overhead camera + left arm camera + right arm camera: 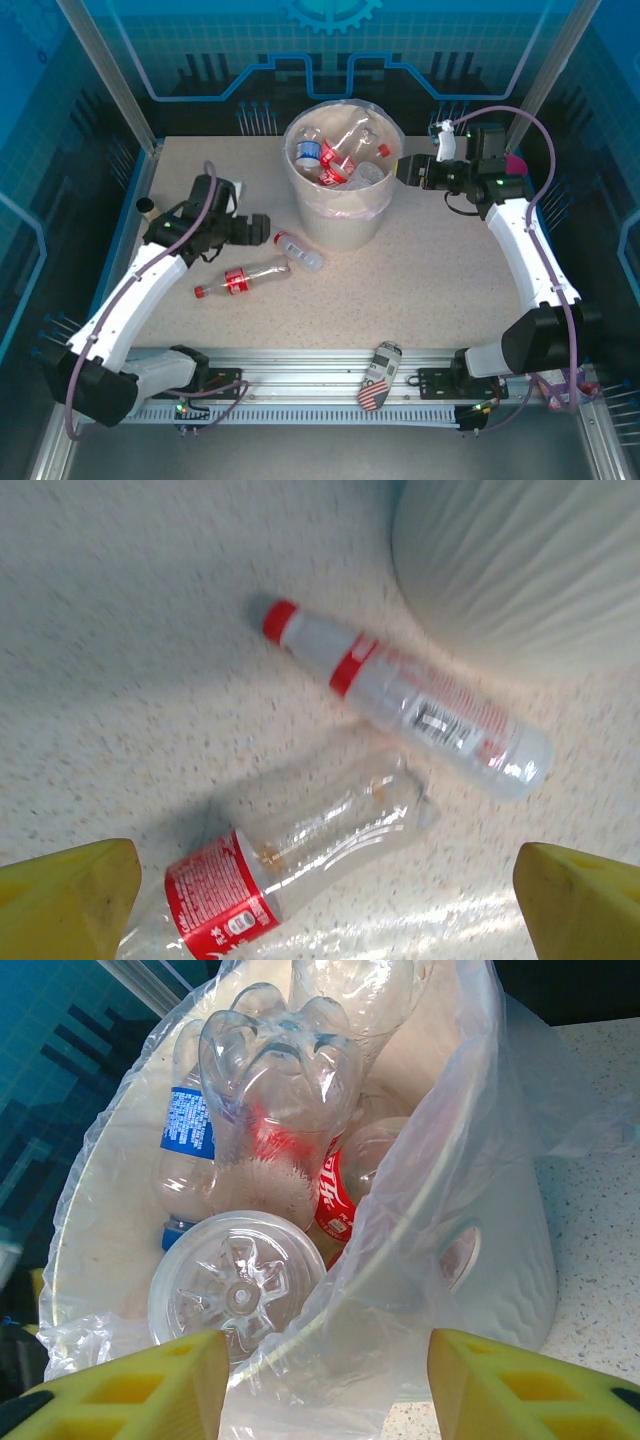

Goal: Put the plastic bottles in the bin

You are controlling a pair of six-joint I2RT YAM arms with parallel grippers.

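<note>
The bin (352, 222) stands at the back middle, lined with a clear bag and holding several plastic bottles (335, 155). Two more bottles lie on the table to its left. One is a red-capped bottle (298, 250) (410, 705) near the bin's foot. The other is a crushed, red-labelled bottle (243, 277) (300, 850). My left gripper (262, 230) (330, 890) hovers open above the crushed bottle, touching nothing. My right gripper (405, 168) (330, 1380) is open and empty at the bin's right rim (400, 1230), looking in at a blue-labelled bottle (190, 1150) and a red-labelled one (335, 1195).
A stars-and-stripes can (378, 375) lies on the front rail between the arm bases. A pink cup (515, 162) peeks out behind the right arm. A small dark object (146, 206) sits at the table's left edge. Frame posts stand at the back corners.
</note>
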